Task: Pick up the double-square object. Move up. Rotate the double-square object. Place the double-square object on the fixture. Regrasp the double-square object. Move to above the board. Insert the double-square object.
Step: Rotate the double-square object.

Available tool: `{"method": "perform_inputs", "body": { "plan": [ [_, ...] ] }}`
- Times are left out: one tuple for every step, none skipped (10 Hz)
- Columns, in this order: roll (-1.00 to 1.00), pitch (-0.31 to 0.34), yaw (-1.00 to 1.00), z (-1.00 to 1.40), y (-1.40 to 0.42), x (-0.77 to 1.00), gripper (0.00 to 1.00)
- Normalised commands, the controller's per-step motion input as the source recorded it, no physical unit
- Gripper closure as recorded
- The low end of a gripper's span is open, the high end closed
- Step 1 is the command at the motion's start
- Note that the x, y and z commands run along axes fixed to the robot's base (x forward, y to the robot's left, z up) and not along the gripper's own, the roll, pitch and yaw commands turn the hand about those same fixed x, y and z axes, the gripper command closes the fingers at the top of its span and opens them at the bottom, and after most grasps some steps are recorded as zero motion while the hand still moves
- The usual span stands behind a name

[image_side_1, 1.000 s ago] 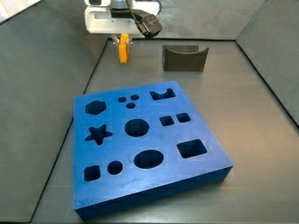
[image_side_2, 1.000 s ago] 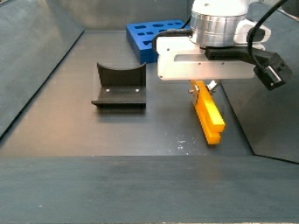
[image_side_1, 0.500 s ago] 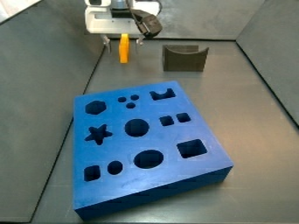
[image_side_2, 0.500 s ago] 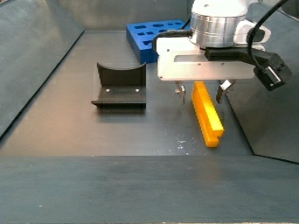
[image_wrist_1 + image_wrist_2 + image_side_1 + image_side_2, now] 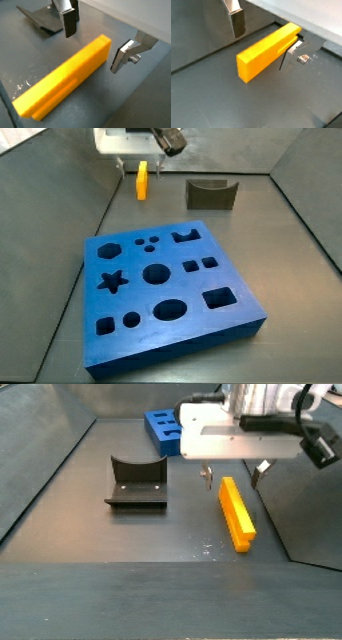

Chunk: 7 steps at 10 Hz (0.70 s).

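Observation:
The double-square object (image 5: pixel 237 512) is a yellow-orange bar lying flat on the dark floor, also seen near the back wall in a side view (image 5: pixel 143 181). My gripper (image 5: pixel 233 475) hangs open above the bar's far end and touches nothing. In both wrist views the silver fingers (image 5: pixel 69 22) (image 5: pixel 237 24) stand wide apart on either side of that end of the bar (image 5: pixel 67 77) (image 5: pixel 266 52). The fixture (image 5: pixel 136 482) (image 5: pixel 210 194) stands to one side of the bar, with nothing on it. The blue board (image 5: pixel 167 293) lies apart from them.
Grey walls enclose the floor on all sides. The bar lies close to one wall (image 5: pixel 314 514). A corner of the board (image 5: pixel 163 429) shows behind the gripper body. Part of the fixture (image 5: pixel 41 19) shows beyond one finger.
The gripper has risen straight up from the bar, opening wider. The bar has stayed on the floor where it was.

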Motion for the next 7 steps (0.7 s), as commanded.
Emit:
{"method": "perform_inputs", "body": {
  "plan": [
    [0.06, 0.075, -0.03, 1.00, 0.01, -0.03, 0.00],
    [0.07, 0.075, -0.03, 1.00, 0.01, -0.03, 0.00],
    [0.08, 0.073, -0.02, 0.95, 0.01, -0.03, 0.00],
    [0.09, 0.073, -0.02, 0.81, 0.01, -0.03, 0.00],
    [0.00, 0.000, 1.00, 0.00, 0.00, 0.00, 0.00],
    [0.00, 0.000, 1.00, -0.13, -0.01, 0.00, 0.00],
    [0.00, 0.001, 1.00, -0.23, -0.01, 0.00, 0.00]
  ]
}}
